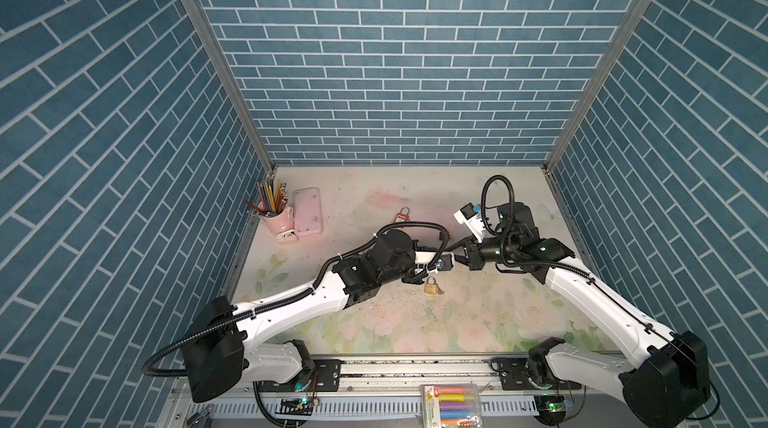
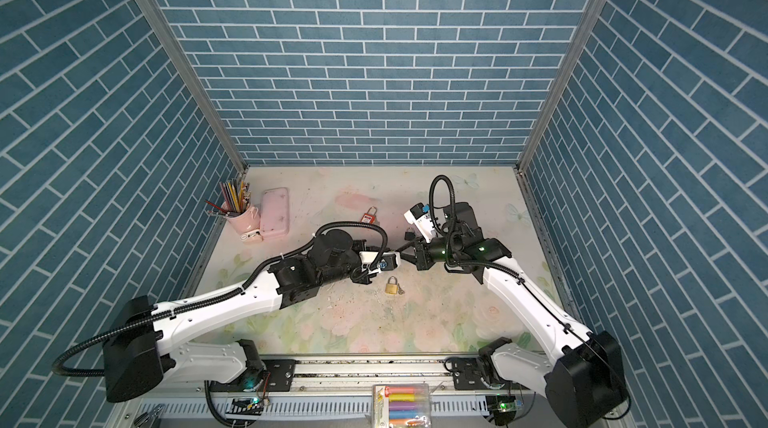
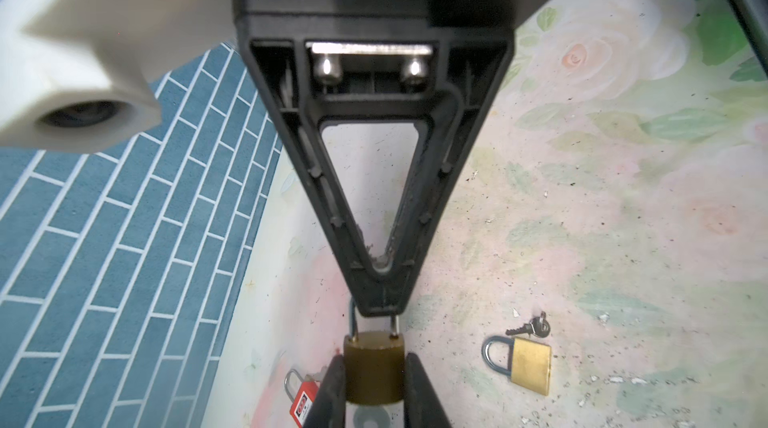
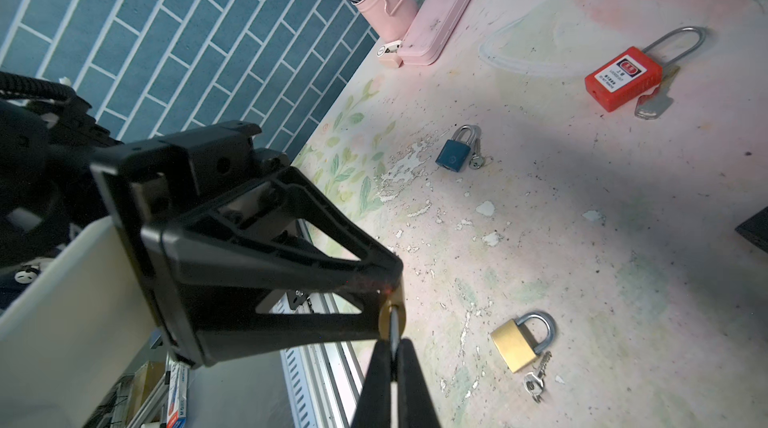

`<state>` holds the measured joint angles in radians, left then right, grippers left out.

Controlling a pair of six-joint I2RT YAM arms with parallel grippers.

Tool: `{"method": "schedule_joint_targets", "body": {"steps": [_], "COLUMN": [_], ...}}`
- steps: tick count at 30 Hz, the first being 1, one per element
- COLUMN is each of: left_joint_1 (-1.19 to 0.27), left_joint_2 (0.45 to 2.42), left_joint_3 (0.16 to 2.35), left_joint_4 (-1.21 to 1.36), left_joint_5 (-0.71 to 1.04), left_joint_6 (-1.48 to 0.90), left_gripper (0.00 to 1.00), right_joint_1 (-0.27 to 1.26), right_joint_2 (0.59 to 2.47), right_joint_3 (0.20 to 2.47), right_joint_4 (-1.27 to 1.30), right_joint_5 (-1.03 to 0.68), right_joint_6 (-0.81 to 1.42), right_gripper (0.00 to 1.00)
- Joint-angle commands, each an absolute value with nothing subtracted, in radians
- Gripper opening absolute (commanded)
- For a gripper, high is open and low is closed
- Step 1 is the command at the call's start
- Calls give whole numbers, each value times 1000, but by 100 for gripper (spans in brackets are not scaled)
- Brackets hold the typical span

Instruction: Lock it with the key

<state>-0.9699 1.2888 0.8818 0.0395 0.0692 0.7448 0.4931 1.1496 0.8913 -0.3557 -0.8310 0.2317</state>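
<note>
Clamps the brass padlock (image 3: 374, 380) by its body in the left pincer (image 3: 374, 357), pressed in on both flanks. Nips its shackle (image 3: 354, 326) in the right pincer (image 3: 376, 309), squeezed together on the bar. Meets nose to nose above the desk (image 3: 582, 238), in line with the shackle's long axis. Probably calls for a straight push toward the left pincer. Leaves a second brass padlock (image 3: 528, 363) and its keys (image 3: 534, 327) lying nearby on the desk.

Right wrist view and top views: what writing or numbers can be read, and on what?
"6": on the clear box of coloured markers, near its front end, in both top views.
Red plastic padlock: the print on its white label is too small to read.
Nothing else reads clearly.
</note>
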Motion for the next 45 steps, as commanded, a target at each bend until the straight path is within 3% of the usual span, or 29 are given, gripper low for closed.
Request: {"method": "schedule_joint_targets", "body": {"steps": [1,28,45], "left_joint_1": [-976,-978,-980], "left_joint_2": [1267,1284,1339], "left_joint_3": [870,1016,1084], "left_joint_4": [140,155,338], "left_joint_5": [26,190,183], "left_joint_6": [777,697,657], "left_gripper": [0,0,0], "right_joint_1": [488,488,525], "right_joint_2": [1164,1215,1294], "right_joint_3": [920,846,818], "right_joint_4": [-347,-274,-224], "right_joint_5": [-889,-935,-966], "right_joint_6": [268,294,320], "right_gripper": [0,0,0]}}
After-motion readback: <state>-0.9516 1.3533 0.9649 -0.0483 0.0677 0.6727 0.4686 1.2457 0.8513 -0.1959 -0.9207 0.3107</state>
